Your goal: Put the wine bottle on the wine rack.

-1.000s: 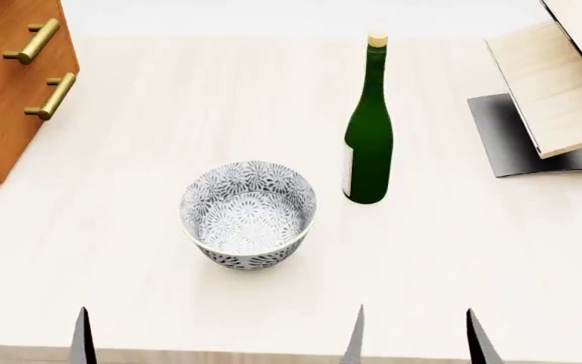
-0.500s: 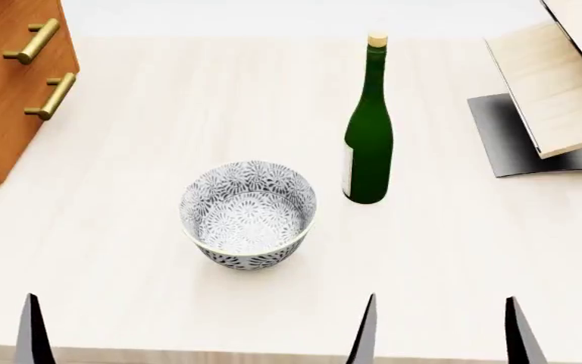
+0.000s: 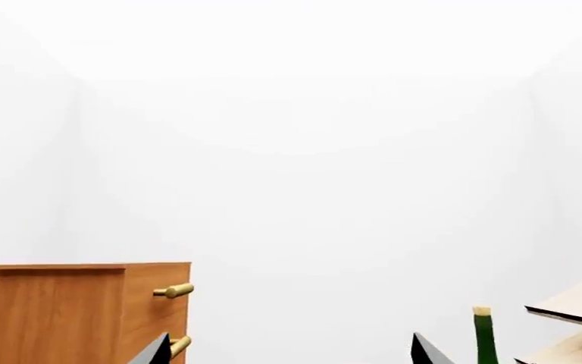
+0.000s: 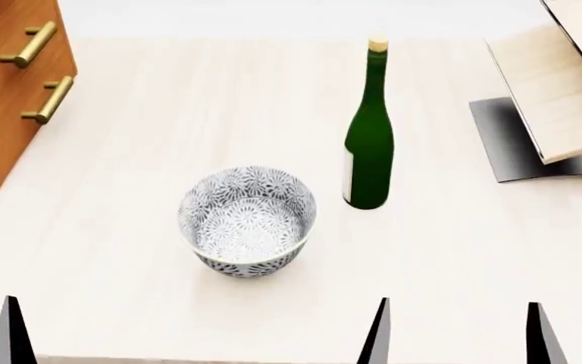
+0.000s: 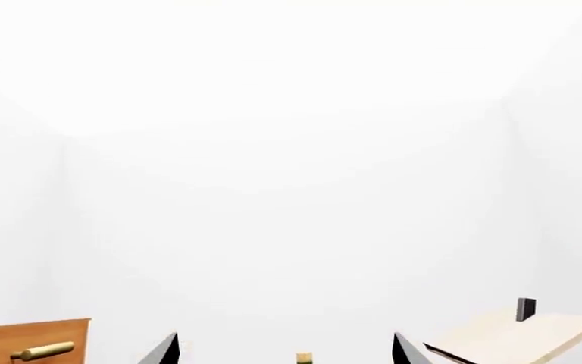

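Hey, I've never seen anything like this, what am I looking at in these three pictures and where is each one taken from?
These are simulator renders from a two-armed wheeled robot. One camera sits on its head, looking down at a pale table; the other two sit near each hand, looking forward. On the table stand a green wine bottle, a patterned bowl, a brown drawer cabinet at the left and a slanted wooden wine rack at the right. The dark points at the bottom edge are fingertips: the right hand is open, and only one finger of the left hand shows there. Nothing is held.
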Controlling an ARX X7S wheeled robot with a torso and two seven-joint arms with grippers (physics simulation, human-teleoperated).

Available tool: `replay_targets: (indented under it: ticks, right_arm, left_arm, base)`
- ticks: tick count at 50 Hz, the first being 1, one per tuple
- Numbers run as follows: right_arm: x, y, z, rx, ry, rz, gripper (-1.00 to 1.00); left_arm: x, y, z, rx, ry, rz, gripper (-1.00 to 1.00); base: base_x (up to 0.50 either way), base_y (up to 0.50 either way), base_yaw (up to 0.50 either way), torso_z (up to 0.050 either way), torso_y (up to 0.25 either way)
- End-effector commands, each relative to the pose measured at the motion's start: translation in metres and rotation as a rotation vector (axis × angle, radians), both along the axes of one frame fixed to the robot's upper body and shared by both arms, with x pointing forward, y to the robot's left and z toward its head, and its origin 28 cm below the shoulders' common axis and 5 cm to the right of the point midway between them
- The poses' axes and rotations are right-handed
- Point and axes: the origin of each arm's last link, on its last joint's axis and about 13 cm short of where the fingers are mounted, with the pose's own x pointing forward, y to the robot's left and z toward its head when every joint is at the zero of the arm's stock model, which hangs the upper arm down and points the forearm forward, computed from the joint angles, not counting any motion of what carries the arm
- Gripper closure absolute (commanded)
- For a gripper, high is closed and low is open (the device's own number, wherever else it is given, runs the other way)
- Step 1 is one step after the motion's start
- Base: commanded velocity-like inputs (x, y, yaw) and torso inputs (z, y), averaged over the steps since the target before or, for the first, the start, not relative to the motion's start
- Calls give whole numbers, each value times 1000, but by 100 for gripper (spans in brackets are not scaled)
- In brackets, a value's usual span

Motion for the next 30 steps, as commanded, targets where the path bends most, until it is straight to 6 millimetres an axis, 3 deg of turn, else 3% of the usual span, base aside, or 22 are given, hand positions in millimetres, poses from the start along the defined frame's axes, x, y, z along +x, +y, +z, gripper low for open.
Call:
replay_targets:
  ticks: [1,30]
  right_arm:
    - [0,0,0,4,3,5,-100]
    - [2,2,-2,0,47,13,-100]
  left_arm:
    - [0,0,0,3,-5,-2,-100]
    - [-1,-1,1,0,-10,-4,-100]
  base:
    - [164,0,0,0,0]
    - [172,0,0,0,0]
